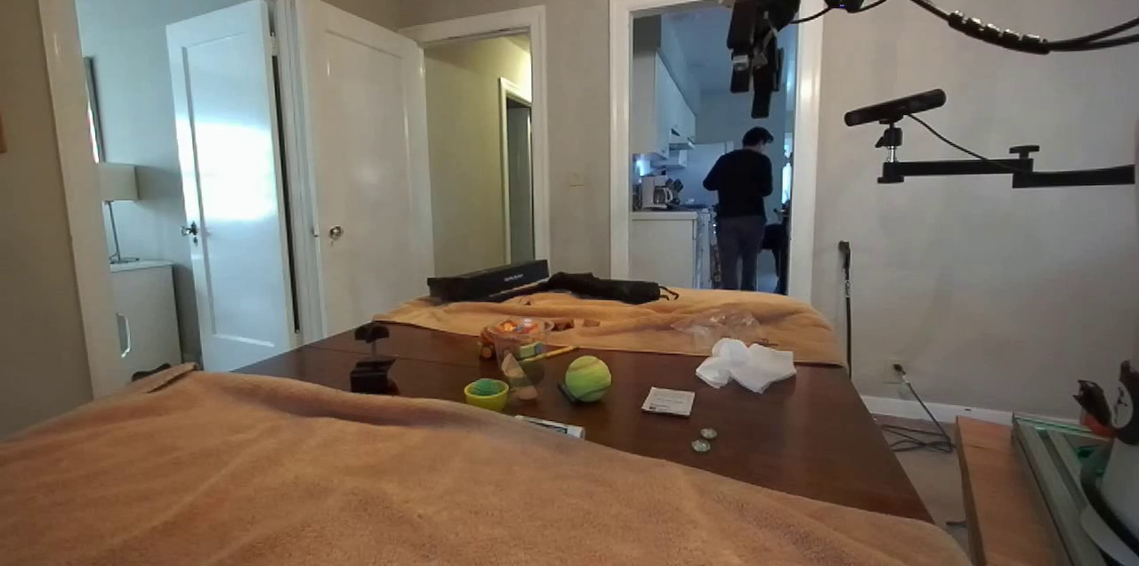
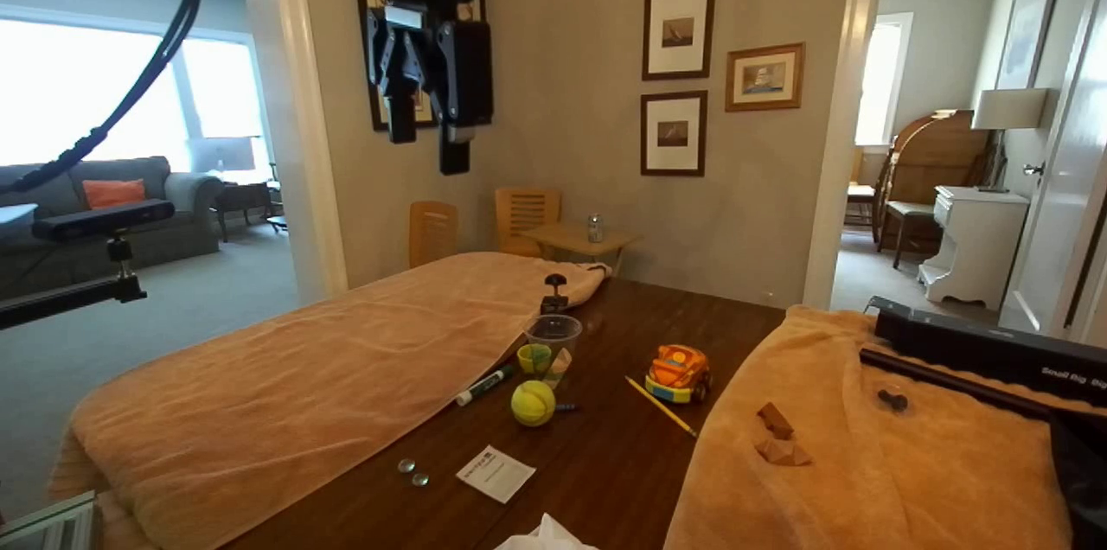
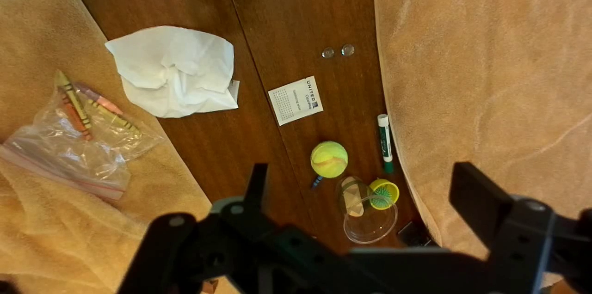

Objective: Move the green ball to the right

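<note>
The green ball [image 3: 329,159], a yellow-green tennis ball, rests on the dark wooden table. It shows in both exterior views [image 1: 588,379] [image 2: 533,403]. A dark blue crayon-like piece [image 3: 317,181] lies against it. A smaller spiky green ball [image 3: 382,197] sits in a small yellow cup [image 3: 391,184] near it. My gripper [image 3: 360,168] is open and empty. In both exterior views it hangs high above the table [image 1: 752,94] [image 2: 428,150], pointing down, well apart from the ball. In the wrist view the ball shows between and beyond the two fingers.
A clear plastic cup [image 3: 370,241] stands beside the yellow cup. A green marker [image 3: 385,141], a white packet [image 3: 296,100], two glass beads [image 3: 348,50] and a white cloth [image 3: 173,72] lie around. A toy truck [image 2: 679,373] and pencil [image 2: 662,407] lie farther off. Orange towels [image 2: 329,386] cover both table sides.
</note>
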Robot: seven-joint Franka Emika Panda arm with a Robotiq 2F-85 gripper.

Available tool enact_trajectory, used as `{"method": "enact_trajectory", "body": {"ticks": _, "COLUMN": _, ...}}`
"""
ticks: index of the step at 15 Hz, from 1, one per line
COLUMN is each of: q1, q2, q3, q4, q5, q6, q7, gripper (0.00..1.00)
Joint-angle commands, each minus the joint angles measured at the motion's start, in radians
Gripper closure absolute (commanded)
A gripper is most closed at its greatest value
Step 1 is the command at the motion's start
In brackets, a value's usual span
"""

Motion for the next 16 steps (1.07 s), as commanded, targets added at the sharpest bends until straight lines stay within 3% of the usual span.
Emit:
{"method": "enact_trajectory", "body": {"ticks": 1, "q1": -0.029, "q2": 0.006, "q3": 0.022, "q4": 0.002, "q5": 0.013, "q6": -0.002, "q7": -0.013, "gripper": 0.00}}
{"method": "enact_trajectory", "body": {"ticks": 6, "q1": -0.028, "q2": 0.032, "q3": 0.030, "q4": 0.004, "q5": 0.016, "q6": 0.025, "q7": 0.002, "gripper": 0.00}}
{"method": "enact_trajectory", "body": {"ticks": 11, "q1": 0.004, "q2": 0.197, "q3": 0.106, "q4": -0.107, "q5": 0.028, "q6": 0.449, "q7": 0.057, "gripper": 0.00}}
{"method": "enact_trajectory", "body": {"ticks": 16, "q1": 0.005, "q2": 0.390, "q3": 0.177, "q4": -0.161, "q5": 0.015, "q6": 0.611, "q7": 0.127, "gripper": 0.00}}
